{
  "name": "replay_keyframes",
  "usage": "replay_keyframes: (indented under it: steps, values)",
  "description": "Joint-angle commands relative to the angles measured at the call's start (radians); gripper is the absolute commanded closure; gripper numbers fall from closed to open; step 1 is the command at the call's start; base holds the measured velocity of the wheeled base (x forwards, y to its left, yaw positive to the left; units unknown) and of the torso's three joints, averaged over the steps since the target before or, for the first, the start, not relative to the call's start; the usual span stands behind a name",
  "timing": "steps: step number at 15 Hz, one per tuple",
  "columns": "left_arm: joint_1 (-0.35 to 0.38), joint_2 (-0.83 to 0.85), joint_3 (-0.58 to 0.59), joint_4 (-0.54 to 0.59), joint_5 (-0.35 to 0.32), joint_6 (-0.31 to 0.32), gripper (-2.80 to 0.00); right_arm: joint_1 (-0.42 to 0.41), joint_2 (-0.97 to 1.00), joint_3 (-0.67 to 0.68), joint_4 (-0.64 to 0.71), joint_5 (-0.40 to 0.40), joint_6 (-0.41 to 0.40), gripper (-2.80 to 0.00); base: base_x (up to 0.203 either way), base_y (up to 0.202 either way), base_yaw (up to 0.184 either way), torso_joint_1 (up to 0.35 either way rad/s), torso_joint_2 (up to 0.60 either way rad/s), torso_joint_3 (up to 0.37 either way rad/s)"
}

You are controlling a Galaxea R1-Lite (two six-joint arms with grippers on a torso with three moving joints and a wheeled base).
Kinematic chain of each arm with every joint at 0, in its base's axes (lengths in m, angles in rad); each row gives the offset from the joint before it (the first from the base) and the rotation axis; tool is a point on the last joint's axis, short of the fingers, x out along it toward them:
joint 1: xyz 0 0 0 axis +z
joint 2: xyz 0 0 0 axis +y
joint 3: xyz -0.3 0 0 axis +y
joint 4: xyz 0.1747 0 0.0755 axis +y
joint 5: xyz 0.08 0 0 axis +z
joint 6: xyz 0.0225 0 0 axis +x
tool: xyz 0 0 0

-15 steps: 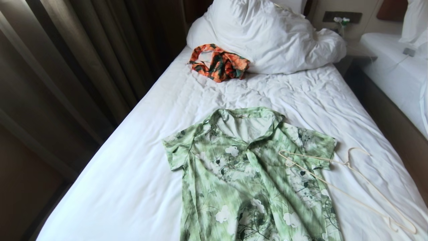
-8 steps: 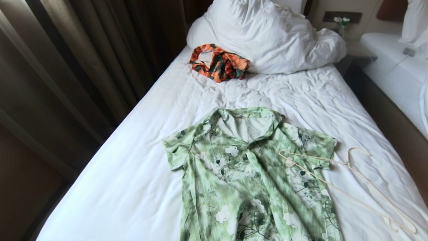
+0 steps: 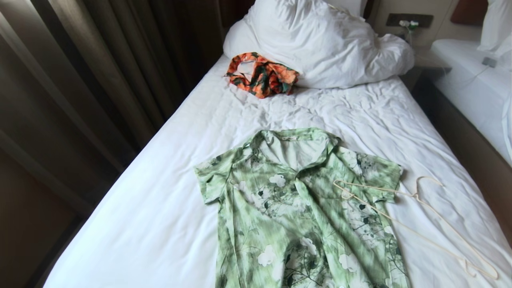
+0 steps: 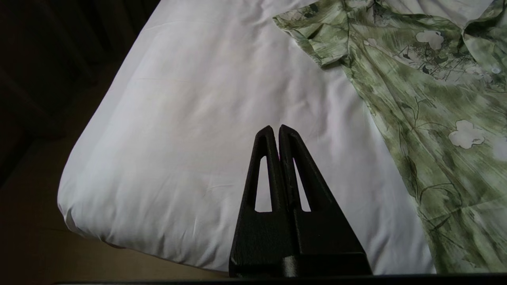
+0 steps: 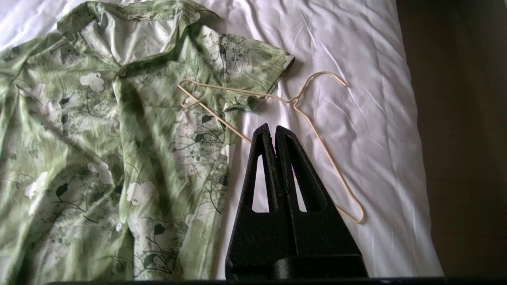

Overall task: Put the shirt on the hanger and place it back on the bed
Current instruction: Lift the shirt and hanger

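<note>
Left gripper (image 4: 276, 128): hanging above the bare sheet beside the shirt's sleeve, pressed fully closed, holding nothing.
Right gripper (image 5: 272, 127): hovering over the hanger, fingers pressed together, empty.
Head view: showing neither arm.
Shirt (image 3: 296, 208): lying flat, face up on the bed (image 3: 160, 208), its hem cut off at the near edge.
Hanger (image 3: 416, 224): lying on the sheet, one end overlapping the shirt's sleeve.
Duvet (image 3: 320, 40): sitting bunched at the far end.

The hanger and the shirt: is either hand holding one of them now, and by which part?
Neither. The left hand and right hand are both shut and empty; the shirt and hanger lie untouched on the bed.
</note>
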Motion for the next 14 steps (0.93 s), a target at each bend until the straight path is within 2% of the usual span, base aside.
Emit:
replay_keyframes:
  steps: [1,6,9,10,12,13,14]
  values:
    - [0.0,0.001,0.0,0.0,0.0,0.0,0.0,-0.002,0.3,-0.128,0.003,0.002,0.076,0.0,0.0,0.0,0.0,0.0,0.0,0.0]
    - [0.0,0.001,0.0,0.0,0.0,0.0,0.0,-0.014,0.719,-0.325,0.007,0.041,0.293,0.0,0.0,0.0,0.0,0.0,0.0,0.0]
    - [0.0,0.001,0.0,0.0,0.0,0.0,0.0,-0.1,0.954,-0.404,0.028,0.125,0.366,0.0,0.0,0.0,0.0,0.0,0.0,0.0]
    - [0.0,0.001,0.0,0.0,0.0,-0.001,0.0,-0.157,1.025,-0.447,0.064,0.172,0.378,0.0,0.0,0.0,0.0,0.0,0.0,0.0]
    - [0.0,0.001,0.0,0.0,0.0,0.0,0.0,-0.303,1.146,-0.598,0.233,0.331,0.388,0.0,0.0,0.0,0.0,0.0,0.0,0.0]
    - [0.0,0.001,0.0,0.0,0.0,-0.002,0.0,-0.364,1.199,-0.671,0.346,0.411,0.372,0.0,0.0,0.0,0.0,0.0,0.0,0.0]
    - [0.0,0.001,0.0,0.0,0.0,0.0,0.0,-0.43,1.251,-0.726,0.452,0.488,0.319,0.0,0.0,0.0,0.0,0.0,0.0,0.0]
